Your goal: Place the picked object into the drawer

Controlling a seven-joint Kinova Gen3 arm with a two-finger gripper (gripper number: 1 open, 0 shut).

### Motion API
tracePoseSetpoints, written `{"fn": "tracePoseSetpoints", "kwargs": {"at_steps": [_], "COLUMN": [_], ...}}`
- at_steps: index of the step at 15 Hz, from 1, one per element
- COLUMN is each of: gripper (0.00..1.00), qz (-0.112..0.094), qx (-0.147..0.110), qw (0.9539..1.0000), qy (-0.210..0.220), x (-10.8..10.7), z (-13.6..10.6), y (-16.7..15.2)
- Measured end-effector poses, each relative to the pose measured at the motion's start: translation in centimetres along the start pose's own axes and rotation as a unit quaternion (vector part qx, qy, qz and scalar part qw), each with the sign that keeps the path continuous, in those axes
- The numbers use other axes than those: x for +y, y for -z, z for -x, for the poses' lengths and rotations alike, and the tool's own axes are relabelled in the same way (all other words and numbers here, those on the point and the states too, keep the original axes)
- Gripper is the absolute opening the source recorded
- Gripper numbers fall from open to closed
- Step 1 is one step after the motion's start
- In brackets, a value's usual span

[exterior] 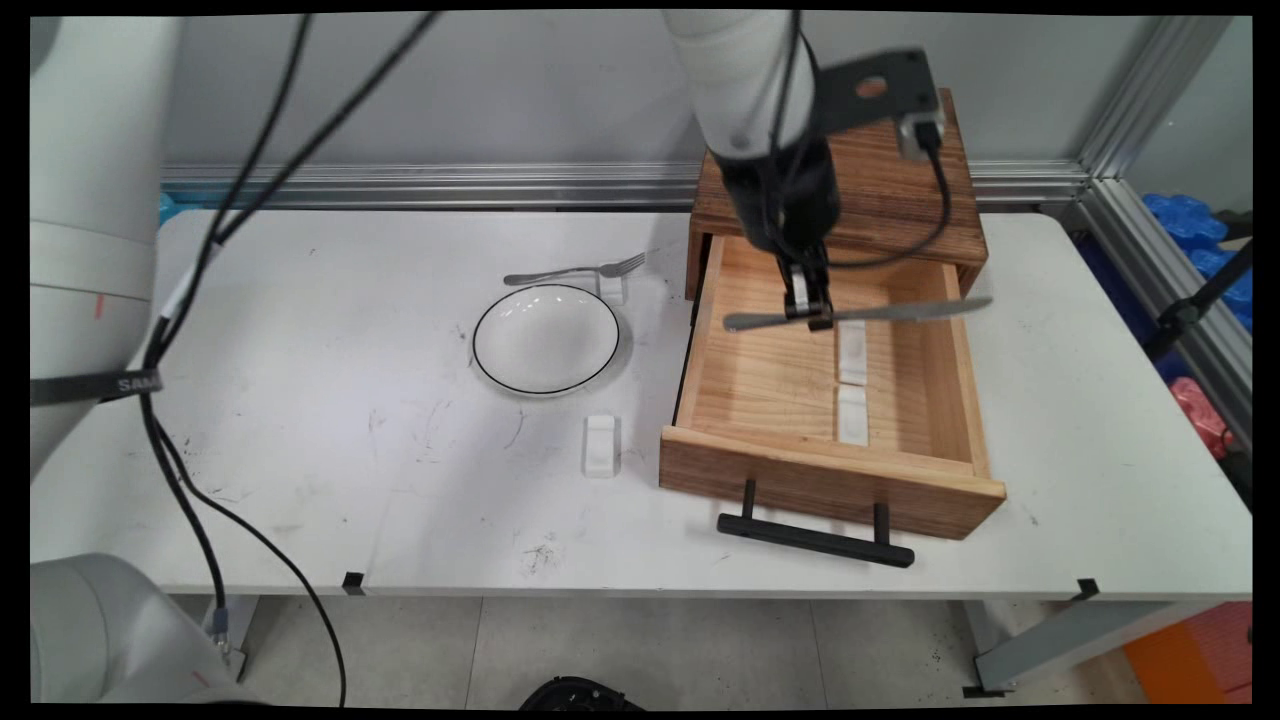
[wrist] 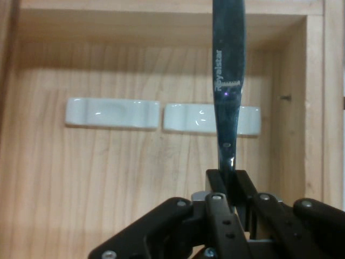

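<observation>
On the table (exterior: 300,480) there is one plate (exterior: 545,338), white with a thin dark rim, lying left of centre. Just behind it lies one fork (exterior: 578,270), its tines to the right and resting on a small white rest (exterior: 612,289). A second white rest (exterior: 601,445) lies on the bare table in front of the plate and to its right, near the drawer's front corner.

To the right stands one wooden box (exterior: 880,200) with its one drawer (exterior: 800,380) pulled out toward the near edge; a black handle (exterior: 815,535) runs along the drawer front. Inside the drawer two more white rests (exterior: 852,385) lie end to end on the floor, right of its middle, which makes four rests in all. In the hand view they show as a pair (wrist: 161,116) side by side beneath the blade.

The gripper (exterior: 815,315) hangs over the back half of the drawer, its jaws closed narrowly on one knife (exterior: 860,312). The knife is held level, clear above the drawer floor, crosswise to the drawer, with its right end reaching over the drawer's right wall. In the hand view the knife (wrist: 229,86) runs straight up from between the fingers (wrist: 218,189).
</observation>
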Motion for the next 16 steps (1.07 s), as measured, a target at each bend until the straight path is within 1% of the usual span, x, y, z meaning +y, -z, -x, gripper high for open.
{"fn": "tracePoseSetpoints", "kwargs": {"at_steps": [3,8,13,16], "gripper": [0.00,0.00,0.00,0.00], "qz": [0.005,0.014,0.023,0.027], "qx": [-0.014,-0.029,-0.047,-0.057], "qw": [0.9999,0.9994,0.9985,0.9978], "qy": [-0.001,-0.008,-0.016,-0.019], "x": [0.0,0.0,0.0,0.0], "z": [-0.6,-1.5,-1.5,-1.3], "y": [-2.8,-7.0,-10.3,-11.8]}}
